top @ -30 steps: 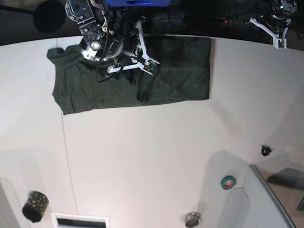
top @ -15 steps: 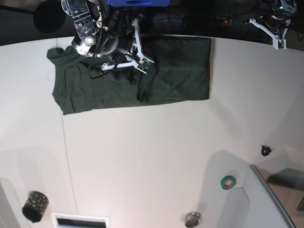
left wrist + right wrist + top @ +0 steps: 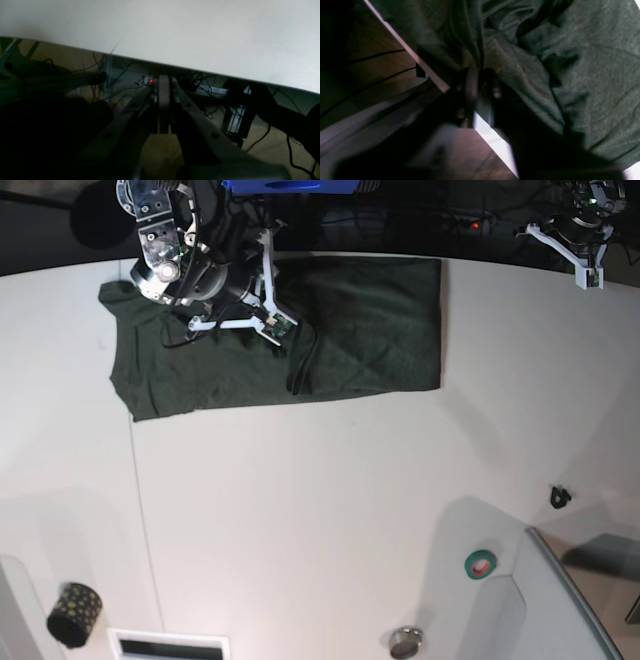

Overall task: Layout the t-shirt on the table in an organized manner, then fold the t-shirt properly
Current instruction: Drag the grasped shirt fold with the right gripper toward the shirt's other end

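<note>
the dark green t-shirt [image 3: 330, 330] lies spread along the far edge of the white surface [image 3: 320, 510]. the right end effector [image 3: 480, 97] sits over the shirt's bunched far edge, fingers slightly parted around a fold. the left end effector [image 3: 163, 100] is clenched and empty, beyond the surface's far edge, well apart from the shirt

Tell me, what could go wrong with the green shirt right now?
The t-shirt lies right along the table's far edge, so a tug might drag cloth off it. A raised ridge of fabric runs through the middle; folding over it would probably leave a lumpy fold. The right gripper hangs low over the cloth, jaws parted, and could snag it when moving.
</note>
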